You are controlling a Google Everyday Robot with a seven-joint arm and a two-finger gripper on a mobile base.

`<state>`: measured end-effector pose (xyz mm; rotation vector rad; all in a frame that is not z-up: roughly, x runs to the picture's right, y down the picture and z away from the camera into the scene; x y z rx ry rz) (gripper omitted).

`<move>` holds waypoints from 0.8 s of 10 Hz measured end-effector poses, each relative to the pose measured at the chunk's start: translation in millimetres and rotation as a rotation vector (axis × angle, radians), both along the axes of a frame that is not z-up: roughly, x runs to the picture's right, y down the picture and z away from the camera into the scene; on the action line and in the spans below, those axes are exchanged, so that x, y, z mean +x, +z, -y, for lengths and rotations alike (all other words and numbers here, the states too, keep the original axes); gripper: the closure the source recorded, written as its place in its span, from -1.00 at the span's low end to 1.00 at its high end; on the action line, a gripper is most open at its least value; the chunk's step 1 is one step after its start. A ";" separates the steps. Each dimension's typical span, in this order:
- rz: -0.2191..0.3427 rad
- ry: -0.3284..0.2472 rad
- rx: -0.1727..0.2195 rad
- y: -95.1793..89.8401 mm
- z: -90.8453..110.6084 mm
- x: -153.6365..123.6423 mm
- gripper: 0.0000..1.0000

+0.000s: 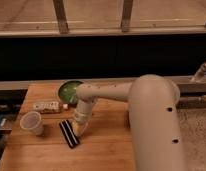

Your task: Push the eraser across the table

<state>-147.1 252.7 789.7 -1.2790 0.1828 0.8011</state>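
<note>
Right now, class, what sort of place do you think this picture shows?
Probably a work or test area beside a window or railing: a wooden table carries a cup, a green bowl and an eraser, with the robot's pincer at the eraser.

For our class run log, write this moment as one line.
gripper: down at eraser's right side | eraser: flat on table | cup: left of eraser
</note>
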 end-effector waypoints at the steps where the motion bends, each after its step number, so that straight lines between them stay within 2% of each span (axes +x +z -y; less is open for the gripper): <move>1: 0.036 -0.010 -0.008 -6.7 -6.0 -13.0 1.00; 4: 0.162 -0.078 -0.017 -23.1 -16.4 -64.7 1.00; 6: 0.229 -0.134 -0.004 -24.0 -15.2 -99.8 1.00; 8: 0.278 -0.188 0.023 -16.6 -10.7 -127.8 1.00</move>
